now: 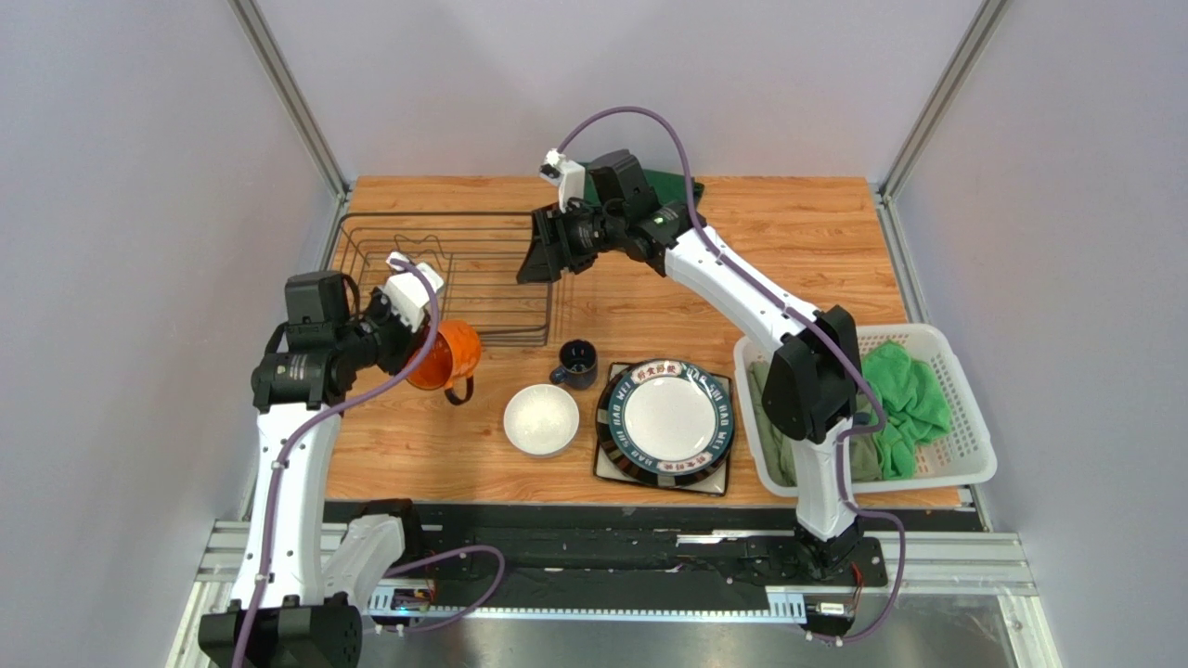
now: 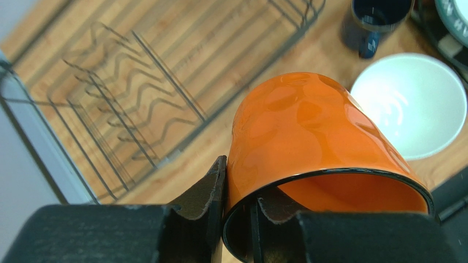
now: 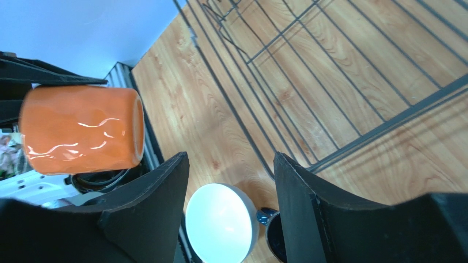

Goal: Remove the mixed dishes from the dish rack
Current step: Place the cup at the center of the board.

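Observation:
My left gripper [image 2: 236, 208] is shut on the rim of the orange mug [image 2: 313, 131], one finger inside and one outside. It holds the mug [image 1: 446, 358] tilted above the table, by the middle of the dish rack's front edge. The wire rack [image 2: 137, 93] has no dishes in it. My right gripper [image 1: 544, 258] hangs open over the rack's right edge, nothing between its fingers [image 3: 307, 197]. On the table in front of the rack stand the dark blue mug [image 1: 575, 363], the small white bowl [image 1: 541, 419] and the round dark-rimmed plate [image 1: 667, 418].
A white slatted basket [image 1: 962, 480] holding green cloths stands at the table's right edge. A dark green object [image 1: 676, 188] lies at the back behind the right arm. The round plate rests on a dark square piece [image 1: 610, 466].

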